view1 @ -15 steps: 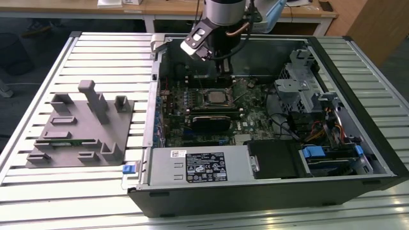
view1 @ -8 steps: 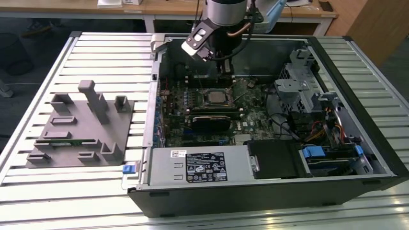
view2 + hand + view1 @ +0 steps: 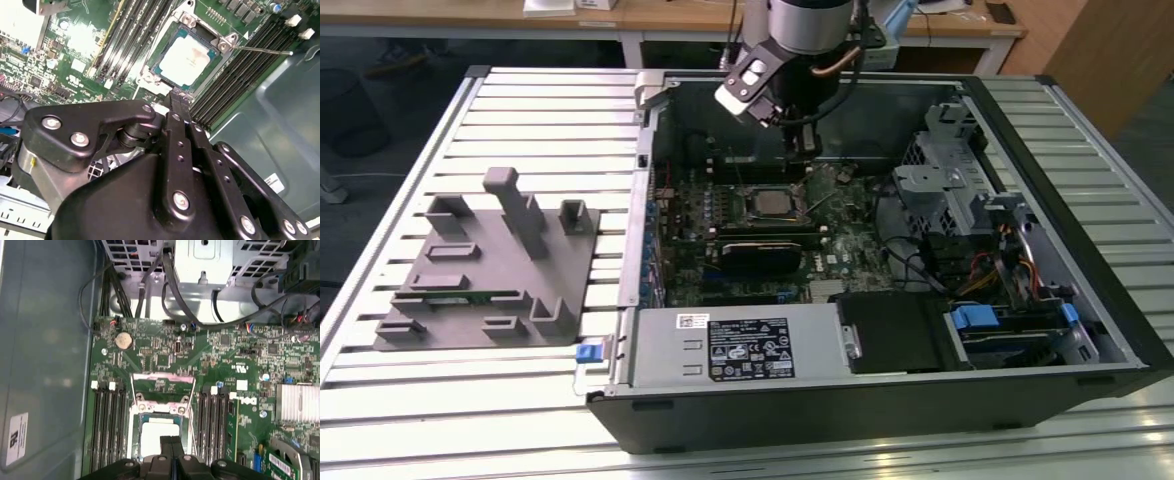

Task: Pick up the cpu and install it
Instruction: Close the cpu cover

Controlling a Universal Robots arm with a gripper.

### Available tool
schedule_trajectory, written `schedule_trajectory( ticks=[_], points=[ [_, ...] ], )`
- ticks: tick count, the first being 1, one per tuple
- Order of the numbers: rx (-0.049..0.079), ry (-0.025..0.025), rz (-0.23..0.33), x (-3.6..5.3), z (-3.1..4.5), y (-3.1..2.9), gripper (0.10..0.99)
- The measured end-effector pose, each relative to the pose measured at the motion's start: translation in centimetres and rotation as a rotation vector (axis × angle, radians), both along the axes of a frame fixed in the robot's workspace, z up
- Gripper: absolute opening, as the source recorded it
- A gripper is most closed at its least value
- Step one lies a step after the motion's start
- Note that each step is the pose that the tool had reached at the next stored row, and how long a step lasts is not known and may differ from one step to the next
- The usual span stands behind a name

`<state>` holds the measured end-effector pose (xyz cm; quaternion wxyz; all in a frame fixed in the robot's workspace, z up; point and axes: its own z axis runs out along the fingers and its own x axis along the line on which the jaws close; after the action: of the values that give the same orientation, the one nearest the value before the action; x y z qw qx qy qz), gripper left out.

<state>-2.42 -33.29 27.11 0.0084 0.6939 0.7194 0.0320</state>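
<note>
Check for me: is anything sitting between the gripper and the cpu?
Nothing visible does. In the second wrist view the cpu lies bare in its socket. In the first wrist view the metal cover frame is hinged back off it. The gripper hangs close over the chip's edge, jaws together.

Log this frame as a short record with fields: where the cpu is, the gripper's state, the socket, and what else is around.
cpu: lying in the motherboard socket, silvery top up
gripper: shut, holding nothing, over the cpu's edge
contact with cpu: none
socket plate: flipped open
case: open, lying on the table
holder: grey, on the table at the exterior view's left of the case
</note>
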Motion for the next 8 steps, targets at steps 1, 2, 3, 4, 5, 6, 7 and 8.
schedule_trajectory(
  ticks=[1, 2, 3, 4, 5, 6, 7, 8],
  points=[
    [0.000, 0.0029, 0.000, 0.04, 0.20, 0.00, 0.106],
    [0.000, 0.0048, 0.000, 0.09, 0.41, 0.01, 0.106],
    [0.000, 0.0062, 0.000, 0.21, 0.52, 0.01, 0.106],
    [0.000, 0.0069, 0.000, 0.38, 0.54, 0.01, 0.106],
    [0.001, 0.0075, 0.000, 0.57, 0.54, 0.01, 0.106],
    [0.001, 0.0085, 0.000, 0.82, 0.54, 0.01, 0.106],
    [0.000, 0.0096, 0.000, 1.06, 0.55, 0.01, 0.106],
    [0.000, 0.0103, 0.000, 1.26, 0.55, 0.00, 0.106]
  ],
)
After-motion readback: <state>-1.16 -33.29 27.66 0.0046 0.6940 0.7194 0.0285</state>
